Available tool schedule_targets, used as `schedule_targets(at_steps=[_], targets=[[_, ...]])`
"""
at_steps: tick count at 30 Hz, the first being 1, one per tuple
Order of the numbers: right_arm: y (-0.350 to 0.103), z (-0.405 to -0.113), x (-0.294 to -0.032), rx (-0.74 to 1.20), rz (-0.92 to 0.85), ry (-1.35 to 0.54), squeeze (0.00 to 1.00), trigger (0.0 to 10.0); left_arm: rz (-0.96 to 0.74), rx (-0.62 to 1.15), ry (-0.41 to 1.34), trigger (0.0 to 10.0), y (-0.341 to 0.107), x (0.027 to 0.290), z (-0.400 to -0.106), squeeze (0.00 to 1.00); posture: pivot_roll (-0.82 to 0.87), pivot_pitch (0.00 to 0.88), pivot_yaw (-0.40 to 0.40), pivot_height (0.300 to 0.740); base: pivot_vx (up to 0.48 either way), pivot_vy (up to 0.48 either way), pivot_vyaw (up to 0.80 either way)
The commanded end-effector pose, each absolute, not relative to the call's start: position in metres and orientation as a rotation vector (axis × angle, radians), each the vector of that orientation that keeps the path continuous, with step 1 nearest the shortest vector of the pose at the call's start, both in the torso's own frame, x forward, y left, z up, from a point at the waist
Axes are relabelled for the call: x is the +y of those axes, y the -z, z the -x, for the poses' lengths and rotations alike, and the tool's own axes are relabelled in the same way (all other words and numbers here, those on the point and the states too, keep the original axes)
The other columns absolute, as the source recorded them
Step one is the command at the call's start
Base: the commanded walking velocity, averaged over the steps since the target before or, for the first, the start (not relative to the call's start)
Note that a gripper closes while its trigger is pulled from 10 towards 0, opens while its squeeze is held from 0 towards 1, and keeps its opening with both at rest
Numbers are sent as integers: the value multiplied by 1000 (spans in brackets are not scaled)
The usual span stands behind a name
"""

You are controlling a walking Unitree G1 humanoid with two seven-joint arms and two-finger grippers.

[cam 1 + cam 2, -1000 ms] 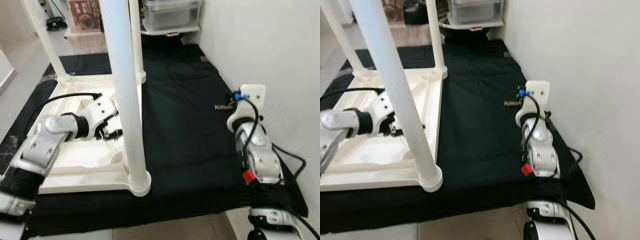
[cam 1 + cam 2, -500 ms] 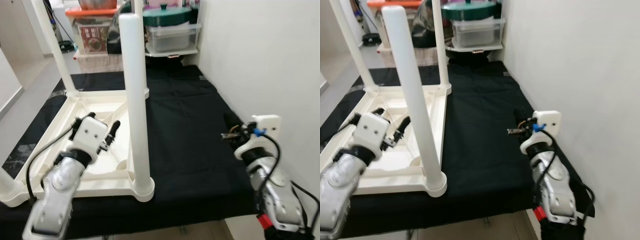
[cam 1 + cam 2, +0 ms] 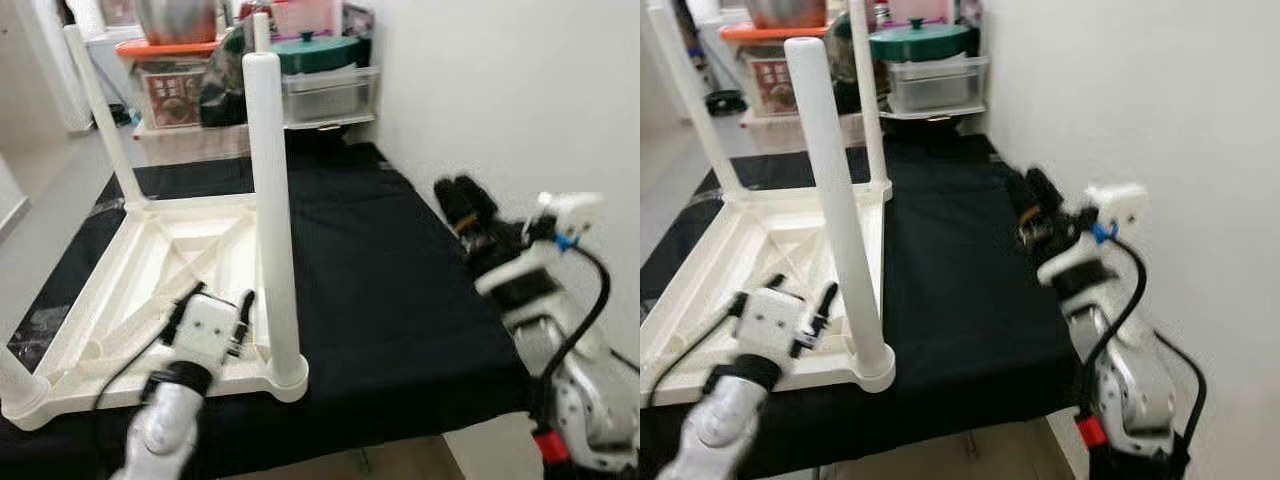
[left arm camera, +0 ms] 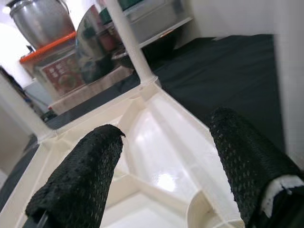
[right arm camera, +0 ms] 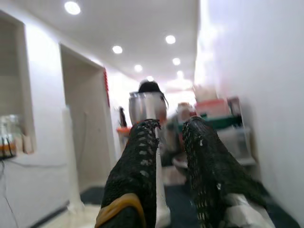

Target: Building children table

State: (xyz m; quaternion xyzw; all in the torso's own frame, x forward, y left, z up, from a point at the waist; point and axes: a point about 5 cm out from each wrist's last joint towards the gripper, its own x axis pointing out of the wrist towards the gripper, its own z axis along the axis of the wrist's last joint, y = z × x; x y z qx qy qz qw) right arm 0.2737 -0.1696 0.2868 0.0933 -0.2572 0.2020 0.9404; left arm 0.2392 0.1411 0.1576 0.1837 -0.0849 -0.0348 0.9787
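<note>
White plastic children's table (image 3: 150, 270) lies upside down on a table covered with black cloth, legs pointing up; the nearest round white leg (image 3: 272, 215) stands at its near right corner. Left gripper (image 3: 212, 312) hovers low over the near edge of the underside, just beside that leg, fingers (image 4: 78, 178) spread wide, holding nothing. Right gripper (image 3: 468, 210) is raised near the white wall (image 3: 500, 90), blurred; its fingers (image 5: 135, 166) look narrowly parted, apparently empty.
</note>
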Motion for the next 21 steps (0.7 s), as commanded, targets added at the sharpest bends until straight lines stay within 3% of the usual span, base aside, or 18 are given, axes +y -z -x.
schedule_targets(at_steps=[1, 2, 3, 11, 12, 21], targets=[[-296, -273, -167, -532, -195, -446, 0, 10000, -381, -198, 57, 10000, -161, 141, -239, 0, 36, 36, 27, 740, 0, 0, 0], [-296, -273, -167, -532, -195, -446, 0, 10000, -381, -198, 57, 10000, -161, 141, -239, 0, 36, 36, 27, 740, 0, 0, 0], [-303, -273, -161, -545, -185, -485, 1000, 10000, -388, -205, 59, 10000, -162, 140, -239, 0, 33, 35, 25, 740, 0, 0, 0], [-298, -277, -148, -493, -183, -542, 1000, 10000, -382, -200, 61, 10000, -159, 139, -235, 0, 42, 36, 12, 740, 0, 0, 0], [-296, -280, -148, -473, -190, -530, 0, 10000, -376, -201, 58, 10000, -159, 138, -234, 0, 43, 39, 8, 740, 0, 0, 0], [-274, -288, -144, -383, -204, -505, 0, 10000, -368, -212, 47, 10000, -158, 135, -230, 0, 43, 43, -4, 740, 0, 0, 0]])
